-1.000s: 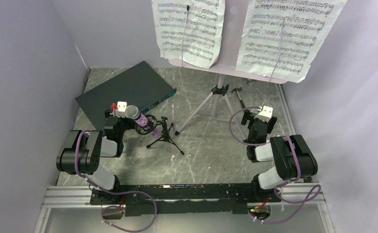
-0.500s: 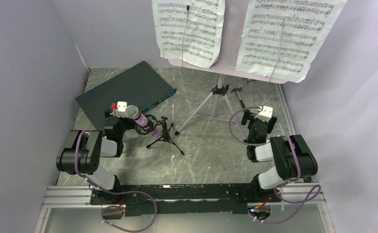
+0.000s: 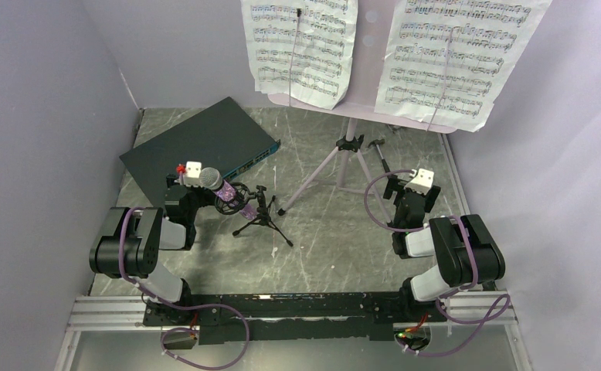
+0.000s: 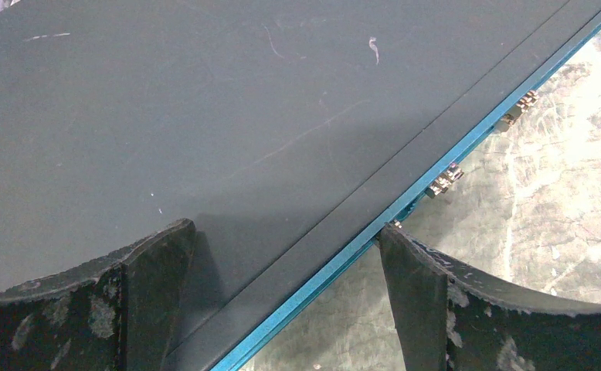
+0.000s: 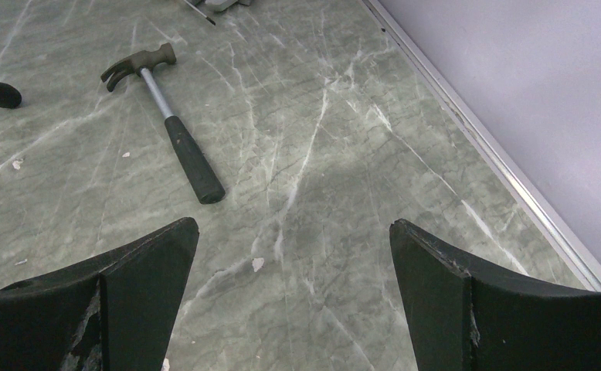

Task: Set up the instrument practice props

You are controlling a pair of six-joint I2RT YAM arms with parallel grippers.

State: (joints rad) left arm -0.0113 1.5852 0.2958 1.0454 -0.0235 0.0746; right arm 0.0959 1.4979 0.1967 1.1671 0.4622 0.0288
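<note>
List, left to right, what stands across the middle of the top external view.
In order: purple glitter microphone → small black mic stand → lilac tripod pole → right hand. The dark flat box overlaps the microphone, so it is left out.

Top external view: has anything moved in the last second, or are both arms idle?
Nothing visibly changed. The microphone, mic stand, music stand and sheet-music pages sit as before; the left fingers and right fingers stay open, holding nothing.
</note>
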